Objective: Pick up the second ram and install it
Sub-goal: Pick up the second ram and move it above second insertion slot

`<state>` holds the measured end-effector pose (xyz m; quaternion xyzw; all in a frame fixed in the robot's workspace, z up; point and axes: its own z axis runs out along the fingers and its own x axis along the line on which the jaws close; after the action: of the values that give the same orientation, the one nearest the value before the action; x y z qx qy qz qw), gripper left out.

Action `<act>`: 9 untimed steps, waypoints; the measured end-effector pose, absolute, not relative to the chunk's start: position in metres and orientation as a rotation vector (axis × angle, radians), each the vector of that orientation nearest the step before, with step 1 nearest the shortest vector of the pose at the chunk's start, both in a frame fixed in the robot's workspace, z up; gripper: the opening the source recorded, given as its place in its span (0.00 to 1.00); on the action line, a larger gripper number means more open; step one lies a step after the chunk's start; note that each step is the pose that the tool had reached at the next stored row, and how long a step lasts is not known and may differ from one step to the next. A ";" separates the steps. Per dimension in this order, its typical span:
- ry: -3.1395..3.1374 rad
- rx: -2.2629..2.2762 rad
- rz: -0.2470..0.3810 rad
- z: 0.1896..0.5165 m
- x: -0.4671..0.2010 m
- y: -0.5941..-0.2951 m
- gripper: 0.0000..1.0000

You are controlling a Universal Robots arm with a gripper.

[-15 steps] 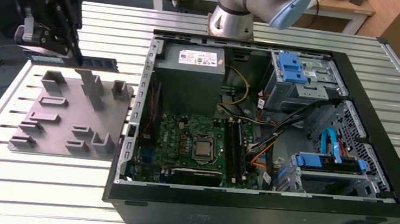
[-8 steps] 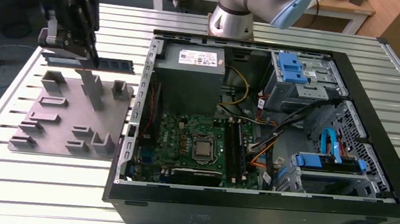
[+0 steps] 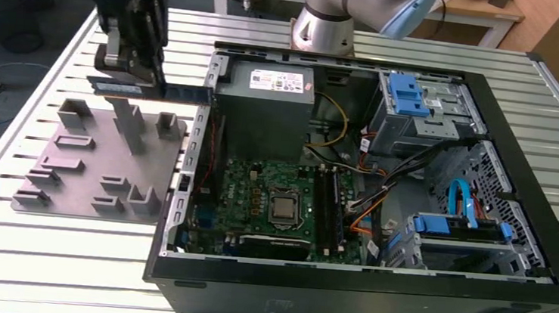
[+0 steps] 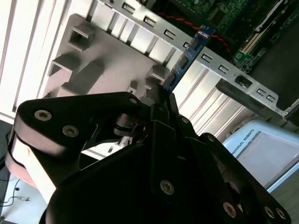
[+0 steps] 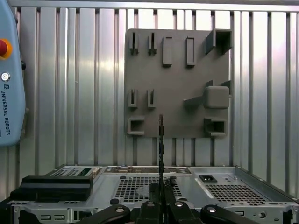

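while the gripper (image 3: pixel 137 77) hangs beside the computer case (image 3: pixel 369 297), i see its fingers (image 5: pixel 153 196) pinching the second ram (image 3: pixel 154 91); a white printed label (image 3: pixel 280 81) marks the case's power supply (image 3: pixel 263 109).

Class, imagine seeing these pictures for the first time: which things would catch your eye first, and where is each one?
The open computer case dominates the slatted table, its green motherboard exposed in the middle. On the exterior view's left, the black hand grips the second ram level in the air, over the far edge of the grey fixture plate beside the case.
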<state>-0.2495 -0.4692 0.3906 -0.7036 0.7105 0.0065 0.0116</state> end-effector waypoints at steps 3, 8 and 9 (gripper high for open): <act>2.216 -2.194 0.020 0.391 -0.240 -0.469 0.14; 2.216 -2.194 0.020 0.391 -0.223 -0.469 0.14; 2.216 -2.194 0.020 0.391 -0.220 -0.469 0.14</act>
<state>-0.2199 -0.4692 0.3905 -0.7036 0.7105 0.0065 0.0116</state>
